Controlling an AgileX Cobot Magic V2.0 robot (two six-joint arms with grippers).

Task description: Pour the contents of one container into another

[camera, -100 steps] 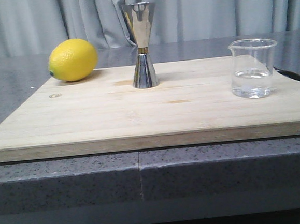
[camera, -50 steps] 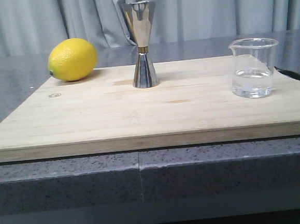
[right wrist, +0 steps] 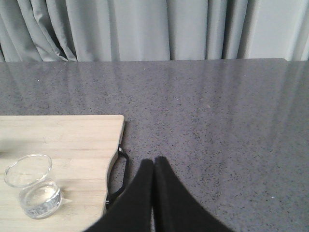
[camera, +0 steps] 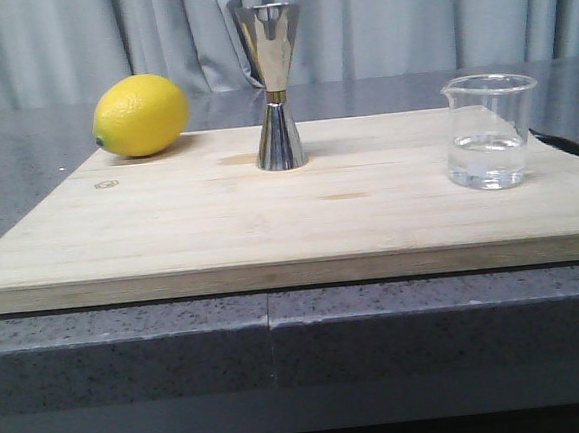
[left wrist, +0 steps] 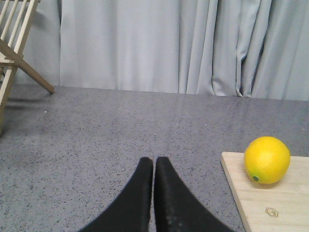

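Observation:
The clear glass beaker (camera: 489,131) stands upright on the right side of the wooden board (camera: 270,228), with a little clear liquid in it; it also shows in the right wrist view as the beaker (right wrist: 32,192). The steel jigger (camera: 275,85) stands upright at the board's back middle. My left gripper (left wrist: 153,160) is shut and empty over the grey counter, left of the board. My right gripper (right wrist: 154,160) is shut and empty over the counter, right of the board. Neither gripper shows in the front view.
A yellow lemon (camera: 140,115) lies at the board's back left, also seen as the lemon (left wrist: 266,160). A black handle (right wrist: 119,178) hangs on the board's right edge. A wooden rack (left wrist: 14,53) stands far left. Grey curtains (camera: 404,17) close the back.
The front view shifts by a few pixels; the beaker, jigger and lemon keep their places on the board.

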